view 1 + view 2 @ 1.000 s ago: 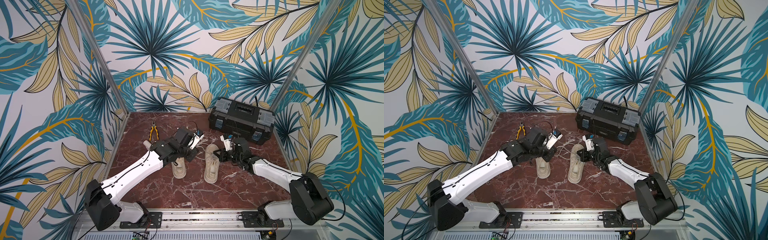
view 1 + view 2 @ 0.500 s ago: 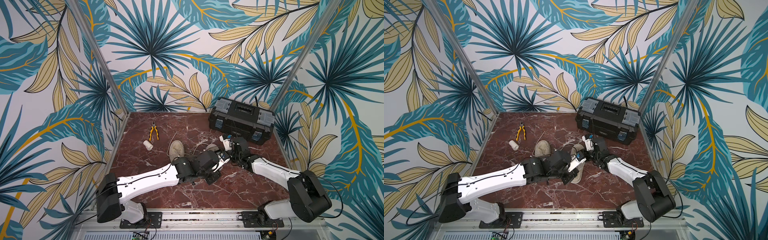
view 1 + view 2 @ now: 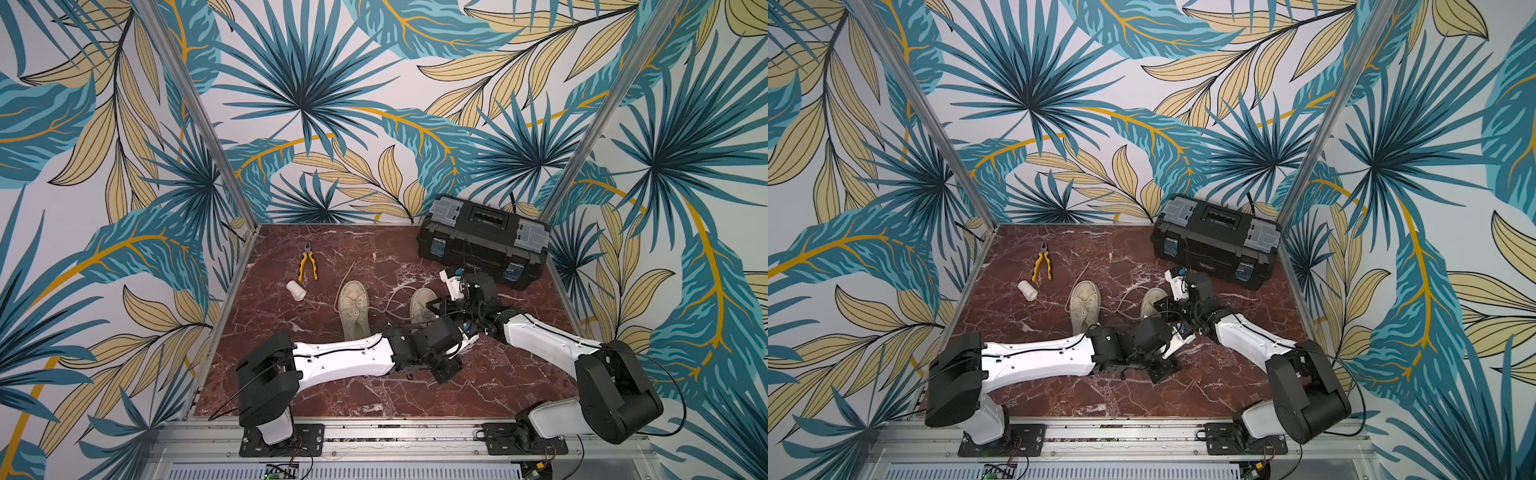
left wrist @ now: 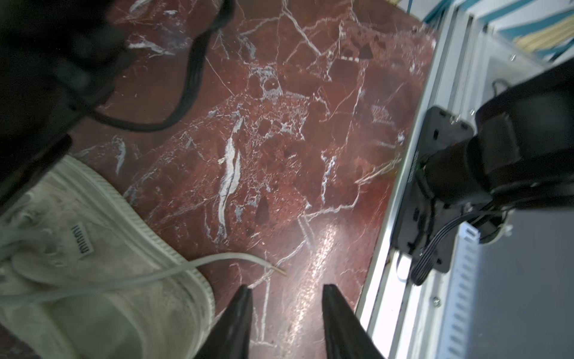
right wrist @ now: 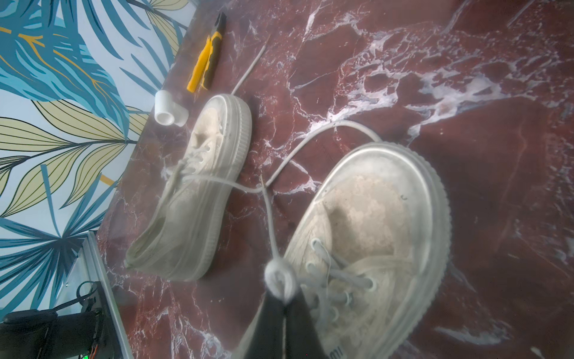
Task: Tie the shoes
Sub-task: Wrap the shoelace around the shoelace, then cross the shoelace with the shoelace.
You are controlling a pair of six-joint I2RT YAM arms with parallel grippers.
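Red-veined marble tabletop (image 3: 257,324) carries both shoes, soles down, toes toward the back wall.

Left shoe (image 3: 354,307): in sight in both top views except for its heel end, hidden under the left arm, near the middle of the tabletop. Its laces are undone. One strand runs out past the toe toward the pliers, and another trails across the gap toward its partner.

Right shoe (image 3: 422,305): beside the left one and not touching it. Only the toe shows in the top views; the rear half is hidden under the wrists of both arms.

Right tool (image 5: 284,303): jaws fully closed, tips pinching a bunched lace (image 5: 278,277) just above the right shoe's eyelets. One strand leads from the pinch out toward the gap between the shoes. Which eyelet it comes from cannot be made out.

Left tool (image 4: 285,289): jaws partly open with nothing between them, over bare marble just beside the rear end of the right shoe. A loose lace end (image 4: 273,267) runs off that shoe onto the marble. Its tip lies just ahead of the fingertips and is not gripped.

Other items: yellow-handled pliers (image 3: 307,266) and a white cylinder (image 3: 296,289) lie at the left rear, near the left shoe's toe. A black toolbox (image 3: 482,241) sits in the right rear corner.
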